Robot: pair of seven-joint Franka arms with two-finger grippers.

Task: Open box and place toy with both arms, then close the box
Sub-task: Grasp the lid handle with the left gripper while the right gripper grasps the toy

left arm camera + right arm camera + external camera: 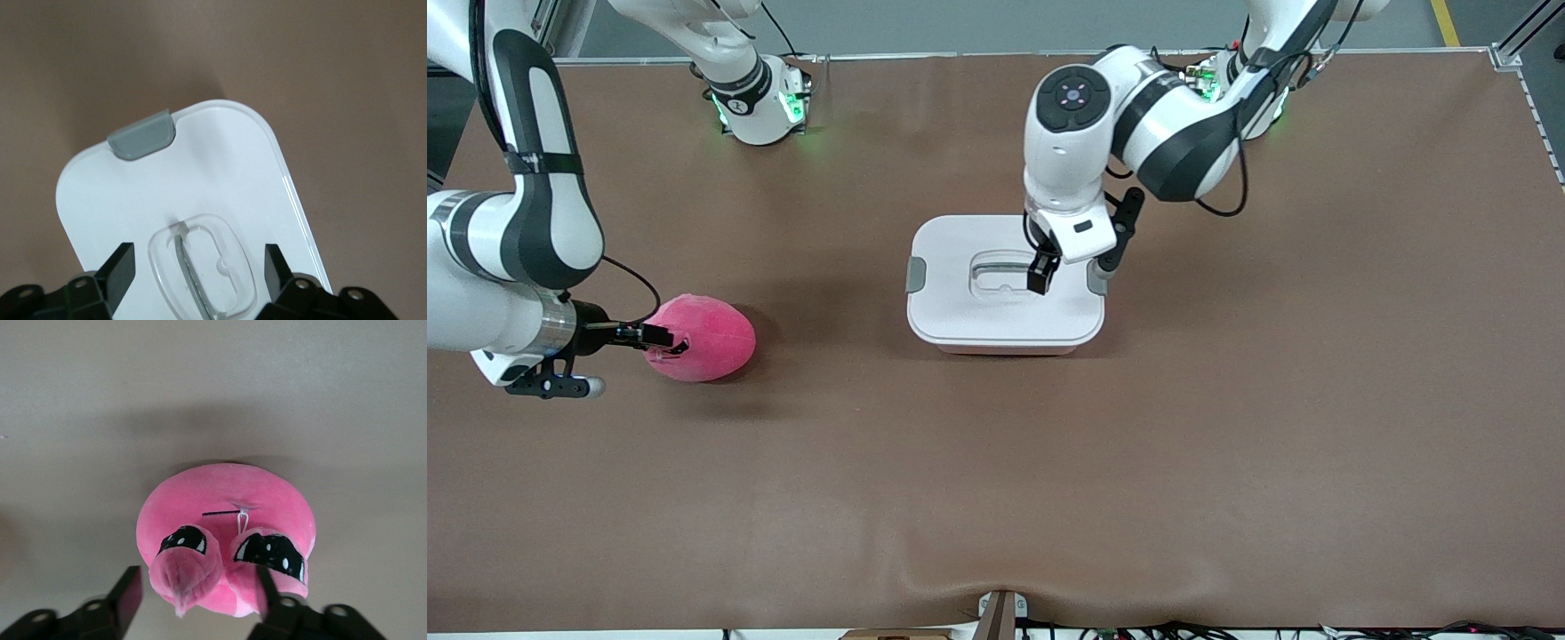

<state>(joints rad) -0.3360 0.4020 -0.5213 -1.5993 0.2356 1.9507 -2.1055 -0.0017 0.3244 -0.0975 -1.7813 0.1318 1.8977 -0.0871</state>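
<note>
The box (960, 311) stands mid-table with its white lid on and a grey clip (915, 274) at its end. My left gripper (1040, 277) is well above the lid's recessed handle (996, 271). In the left wrist view the gripper (200, 267) is open, with one finger on each side of the handle (227, 247), and the lid (220, 167) and clip (141, 135) show. The hot-pink toy (711, 338) lies toward the right arm's end of the table. My right gripper (665, 340) is at its end, open (198, 593), with the toy's ear (183, 573) between the fingers.
Bare brown table mat (1227, 444) lies all round the box and the toy. Both arm bases (760, 107) stand along the table's edge farthest from the front camera.
</note>
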